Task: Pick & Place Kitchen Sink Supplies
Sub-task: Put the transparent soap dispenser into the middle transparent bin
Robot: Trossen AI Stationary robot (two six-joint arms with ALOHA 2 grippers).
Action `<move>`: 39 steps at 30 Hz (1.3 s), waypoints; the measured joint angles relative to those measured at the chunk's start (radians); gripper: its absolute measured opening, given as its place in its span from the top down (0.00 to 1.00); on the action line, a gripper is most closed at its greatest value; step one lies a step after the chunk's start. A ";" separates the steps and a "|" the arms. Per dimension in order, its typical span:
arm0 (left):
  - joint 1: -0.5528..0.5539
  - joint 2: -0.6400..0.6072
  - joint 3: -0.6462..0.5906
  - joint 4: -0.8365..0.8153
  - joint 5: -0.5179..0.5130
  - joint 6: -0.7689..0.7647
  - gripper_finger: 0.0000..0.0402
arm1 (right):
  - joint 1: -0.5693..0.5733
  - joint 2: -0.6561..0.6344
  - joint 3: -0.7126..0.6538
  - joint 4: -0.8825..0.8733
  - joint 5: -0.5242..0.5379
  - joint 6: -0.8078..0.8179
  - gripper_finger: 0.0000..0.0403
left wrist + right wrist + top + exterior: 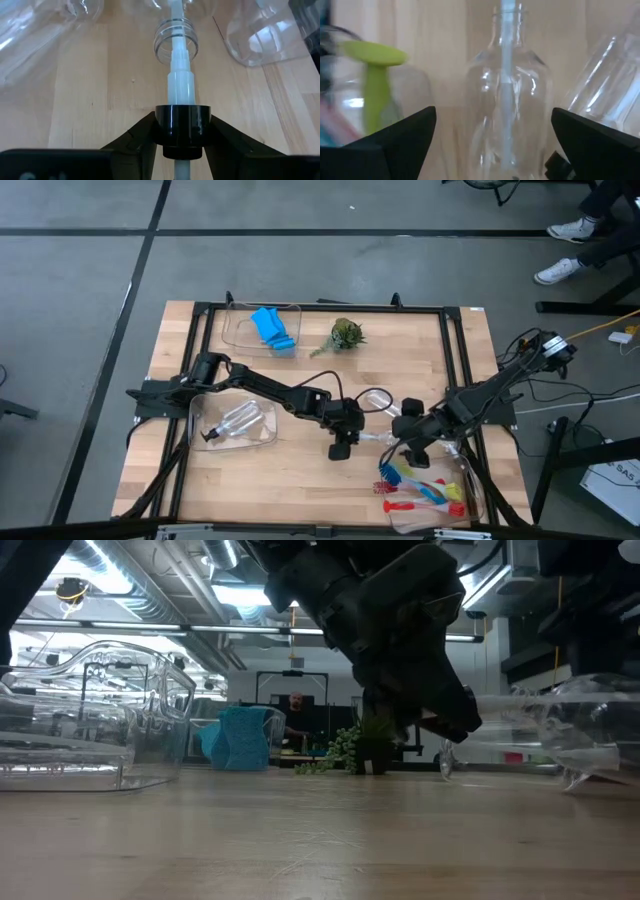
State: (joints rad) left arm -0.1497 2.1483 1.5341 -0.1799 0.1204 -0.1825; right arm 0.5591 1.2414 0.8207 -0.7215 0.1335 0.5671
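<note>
A small clear bottle [375, 437] lies on its side on the wood table between my two grippers. Its black pump top [181, 125] stands out of the threaded neck [175, 42] on a white stem. My left gripper [345, 445] is shut on that pump top. My right gripper [495, 135] is open at the bottle's base end, above the clear body [510, 100]. More clear bottles [235, 423] lie in the left bin. The blue sponge [272, 328] sits in the far bin. Red, blue and yellow-green brushes [420, 485] lie near the right. My left gripper pinches the black pump collar [170, 120] between its two fingers, coming tilted downward along the bottle's length from the table's left. The white stem [180, 80] runs from the collar into the open neck, drawn partly out. My right gripper stands above the bottle's body; it does not touch it.
A clear bin [260, 435] lies left of centre and another [240, 330] at the far side. A small green plant [345, 335] stands by the far bin. Another clear bottle [605, 90] lies close beside the right gripper. A black frame [320, 308] rims the table.
</note>
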 joint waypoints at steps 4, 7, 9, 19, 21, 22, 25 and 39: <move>0.002 0.000 0.000 0.003 -0.002 -0.014 0.67 | 0.000 0.059 -0.014 0.014 0.008 0.000 0.03; 0.002 0.000 0.000 0.004 -0.002 -0.015 0.67 | 0.000 0.109 -0.025 0.014 0.010 -0.001 0.03; 0.001 0.000 0.000 0.005 -0.001 -0.014 0.67 | 0.000 0.143 -0.026 0.014 0.022 -0.004 0.03; 0.001 0.000 0.000 0.005 0.015 -0.065 0.67 | 0.000 0.196 -0.024 0.021 0.040 -0.003 0.22; 0.005 0.000 0.000 0.005 0.041 -0.121 0.67 | 0.000 0.196 -0.016 0.015 0.040 -0.014 0.30; 0.009 0.000 0.000 0.004 0.060 -0.145 0.67 | 0.000 0.196 -0.011 0.016 0.040 -0.025 0.34; 0.025 0.000 0.018 -0.043 0.139 -0.186 0.67 | 0.000 0.196 0.005 0.011 0.039 -0.064 0.42; 0.082 0.000 0.407 -0.696 0.170 -0.106 0.67 | -0.144 0.195 0.146 -0.096 0.054 -0.347 0.47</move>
State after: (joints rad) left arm -0.0673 2.1479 1.9413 -0.8755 0.2901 -0.2886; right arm 0.4155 1.4361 0.9662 -0.8174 0.1872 0.2197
